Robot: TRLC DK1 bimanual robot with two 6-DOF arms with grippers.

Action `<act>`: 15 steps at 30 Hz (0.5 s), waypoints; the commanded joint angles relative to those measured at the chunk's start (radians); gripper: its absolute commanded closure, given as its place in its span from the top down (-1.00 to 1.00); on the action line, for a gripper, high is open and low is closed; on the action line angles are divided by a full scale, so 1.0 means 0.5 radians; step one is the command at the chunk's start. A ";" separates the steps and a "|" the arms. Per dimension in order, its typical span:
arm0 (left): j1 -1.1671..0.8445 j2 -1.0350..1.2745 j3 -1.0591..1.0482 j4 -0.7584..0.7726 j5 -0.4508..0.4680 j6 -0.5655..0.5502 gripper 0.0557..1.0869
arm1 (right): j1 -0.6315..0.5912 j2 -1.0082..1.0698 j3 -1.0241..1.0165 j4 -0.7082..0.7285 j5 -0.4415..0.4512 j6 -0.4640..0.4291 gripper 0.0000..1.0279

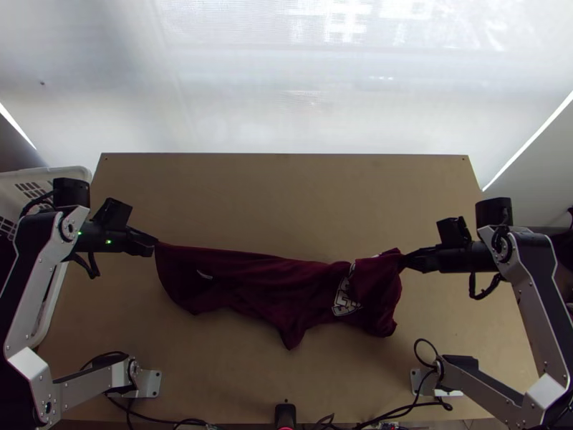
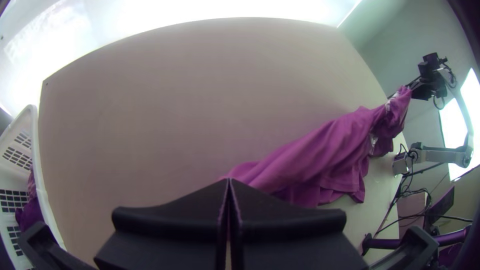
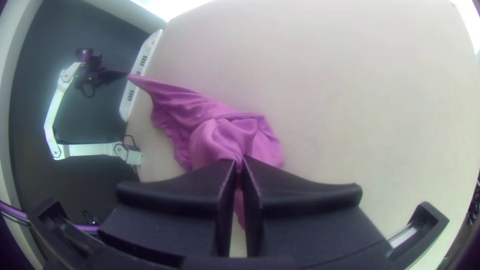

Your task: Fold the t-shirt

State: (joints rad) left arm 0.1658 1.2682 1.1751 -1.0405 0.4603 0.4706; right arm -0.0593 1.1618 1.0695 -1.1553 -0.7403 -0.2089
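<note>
In the top view my left gripper (image 1: 155, 242) is shut on the upper left corner of the dark red t-shirt (image 1: 251, 276), and my right gripper (image 1: 403, 262) is shut on its right end. The shirt hangs bunched between them in loose folds, a pointed part toward the near edge and a white print near the right. In the left wrist view the left gripper (image 2: 229, 182) has its fingers together at the tip of the cloth (image 2: 320, 155). The right wrist view has cloth (image 3: 215, 135) pinched in the right gripper (image 3: 240, 162).
A white basket (image 1: 49, 315) stands past the table's left edge, with dark cloth inside in the left wrist view. Bare tabletop (image 1: 286, 193) lies beyond the shirt. Cables (image 1: 401, 412) run along the near edge between the arm bases.
</note>
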 commanded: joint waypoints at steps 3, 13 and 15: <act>-0.252 0.114 -0.062 0.022 0.003 -0.116 -0.93 | -0.044 0.315 -0.142 0.255 0.226 0.062 -0.95; -0.289 0.035 -0.074 -0.082 -0.003 -0.079 -0.93 | -0.299 0.183 -0.338 -0.322 0.428 -0.383 -0.95; -0.285 0.019 -0.089 -0.088 -0.003 -0.070 -0.93 | -0.345 0.125 -0.360 -0.414 0.499 -0.457 -0.95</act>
State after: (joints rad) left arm 0.0326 1.2968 1.1446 -1.0668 0.4603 0.4229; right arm -0.1482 1.2896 0.9497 -1.2255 -0.5556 -0.3233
